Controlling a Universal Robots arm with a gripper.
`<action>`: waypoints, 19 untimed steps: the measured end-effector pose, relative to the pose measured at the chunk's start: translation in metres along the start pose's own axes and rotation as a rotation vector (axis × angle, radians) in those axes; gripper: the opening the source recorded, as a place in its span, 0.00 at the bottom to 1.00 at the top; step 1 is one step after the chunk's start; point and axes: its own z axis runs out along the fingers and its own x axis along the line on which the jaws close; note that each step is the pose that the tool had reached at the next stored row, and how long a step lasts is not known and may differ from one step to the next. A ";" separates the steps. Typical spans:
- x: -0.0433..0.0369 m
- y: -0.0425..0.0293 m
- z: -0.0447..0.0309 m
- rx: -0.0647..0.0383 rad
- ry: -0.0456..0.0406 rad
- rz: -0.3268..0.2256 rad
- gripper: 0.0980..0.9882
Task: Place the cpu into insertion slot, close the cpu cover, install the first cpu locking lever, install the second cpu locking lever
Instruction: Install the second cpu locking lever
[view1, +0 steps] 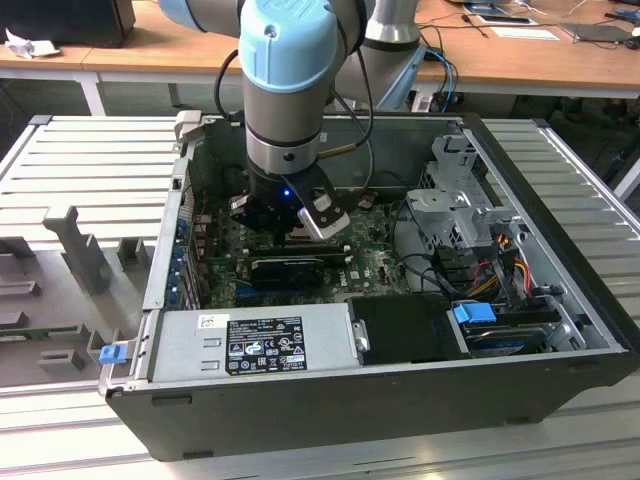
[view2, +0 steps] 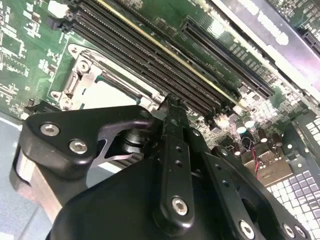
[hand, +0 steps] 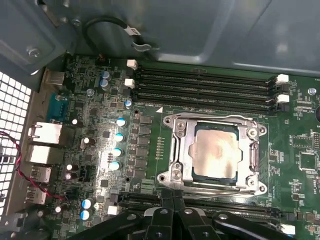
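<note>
In the first wrist view the cpu (hand: 215, 152), pale beige-silver, lies flat in the insertion slot (hand: 261, 186). The silvery cpu cover (hand: 182, 145) is folded down around it, and the chip's face shows through the cut-out. Thin metal lever rods run along two opposite sides of the frame, one (hand: 220, 191) right by my fingertips. My gripper (hand: 173, 194) is shut, its black tips touching or just above the socket's near edge with nothing seen between them. In the second wrist view the gripper (view2: 172, 102) stands just beside the cpu cover (view2: 87, 80). In the exterior view the gripper (view1: 290, 228) is deep inside the computer case.
Long black memory slots (hand: 205, 87) run beside the socket. A long black card (view1: 290, 268) sits in front of the gripper, with the power supply (view1: 255, 345) nearer. A drive cage (view1: 460, 205) with cables stands at the exterior view's right. Capacitors (hand: 119, 137) and a red-black wire (hand: 20, 165) lie close by.
</note>
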 end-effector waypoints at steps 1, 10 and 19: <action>0.0004 0.0000 0.0007 0.000 0.0000 0.000 0.01; 0.0011 -0.0006 0.0117 -0.010 -0.0009 0.000 0.01; 0.0039 -0.0015 0.0172 -0.040 -0.0036 0.000 0.01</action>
